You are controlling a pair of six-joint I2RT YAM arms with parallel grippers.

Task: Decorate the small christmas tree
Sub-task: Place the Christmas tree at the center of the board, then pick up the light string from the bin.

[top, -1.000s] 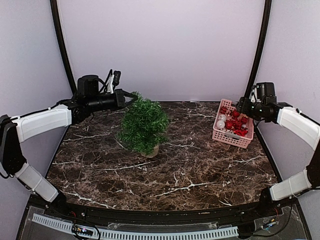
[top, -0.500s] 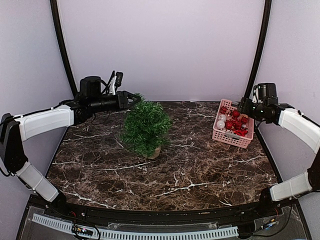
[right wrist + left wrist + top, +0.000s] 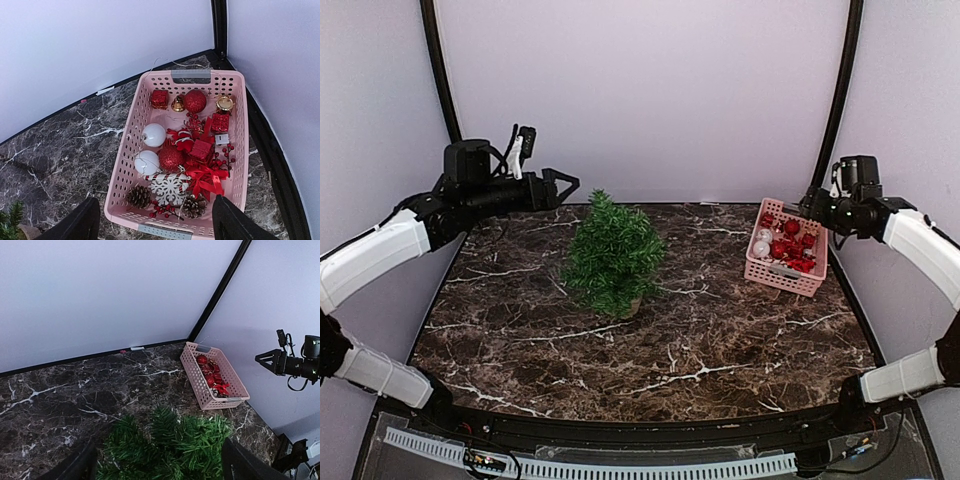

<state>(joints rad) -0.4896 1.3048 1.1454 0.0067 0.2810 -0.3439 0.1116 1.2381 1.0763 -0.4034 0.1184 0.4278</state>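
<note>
Finding: the small christmas tree [image 3: 612,255] stands upright left of centre on the desk [image 3: 720,340]. I can make out no ornament on its branches from the overhead view. The pink basket [image 3: 125,160] sits at the right edge of the frame, well apart from the tree.

Left pincer [image 3: 563,184]: jaws apart and empty, hanging in the air at the upper left, just beside the treetop and a little above it. Its wrist view shows only branch tips between the fingers [image 3: 75,467].

Right pincer [image 3: 810,212]: jaws apart and empty, poised above the basket, touching nothing.

Assessment: the step in hand appears to be picking an ornament with the right arm.

- I would choose a piece lying free rather than one in the tangle. The white ball [image 3: 153,134] near the basket's left wall looks the cleanest target.
- The red bow [image 3: 205,180] and the berry sprigs around it are likely to snag and drag their neighbours.
- I would descend straight down with the jaws straddling the ball and close gently, since a smooth sphere may squirt out.
- I would lift vertically until clear of the rim.
- The basket is light and could shift if a wall is nudged.
- I would keep the left arm off the branches, as the tree's small base may tip.
</note>
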